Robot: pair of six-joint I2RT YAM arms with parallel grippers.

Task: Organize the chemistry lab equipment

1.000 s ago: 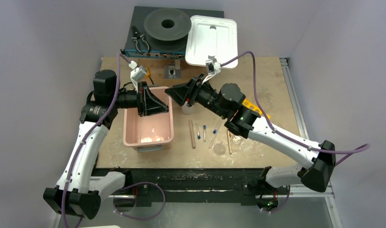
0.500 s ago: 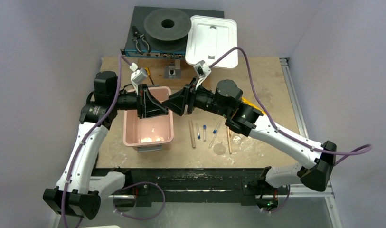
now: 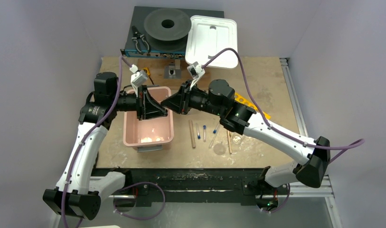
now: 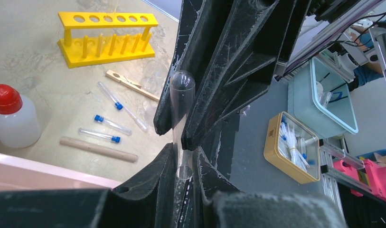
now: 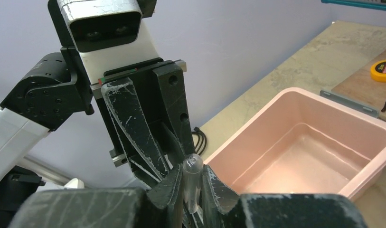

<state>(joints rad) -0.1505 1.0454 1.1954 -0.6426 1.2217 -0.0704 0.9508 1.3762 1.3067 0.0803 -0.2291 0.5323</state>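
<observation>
Tube [image 4: 182, 90] is hanging above the bin [image 5: 276, 123] rim, left gripper [image 4: 183, 152] and right gripper [image 5: 192, 175] both clamping it. Left should be releasing only once right is gripping squarely.

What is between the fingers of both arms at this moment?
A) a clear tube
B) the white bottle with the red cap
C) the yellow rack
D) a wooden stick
A: in both wrist views a clear tube with a round end is gripped by the left fingers and the right fingers.
</observation>
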